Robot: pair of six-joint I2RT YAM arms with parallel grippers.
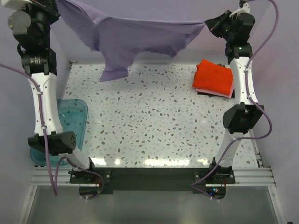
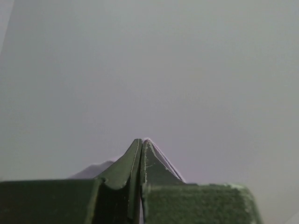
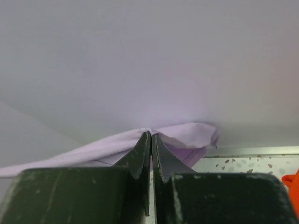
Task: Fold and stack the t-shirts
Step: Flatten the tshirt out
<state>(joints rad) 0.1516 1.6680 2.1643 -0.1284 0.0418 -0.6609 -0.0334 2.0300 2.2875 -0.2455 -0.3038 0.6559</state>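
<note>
A large lavender t-shirt point(image 1: 135, 35) hangs stretched in the air between my two grippers at the back of the table, one sleeve drooping above the tabletop. My left gripper point(image 1: 58, 5) is raised at the top left, shut on one corner; a thin lavender edge point(image 2: 163, 161) shows beside its fingers. My right gripper point(image 1: 208, 23) is raised at the top right, shut on the other corner point(image 3: 187, 137). A folded orange-red t-shirt point(image 1: 213, 77) lies on a thin pink one and a dark one at the back right.
A teal translucent plastic tub point(image 1: 70, 126) sits at the table's left edge beside the left arm. The speckled white tabletop point(image 1: 149, 126) lies between the arms. Lavender walls close the back and sides.
</note>
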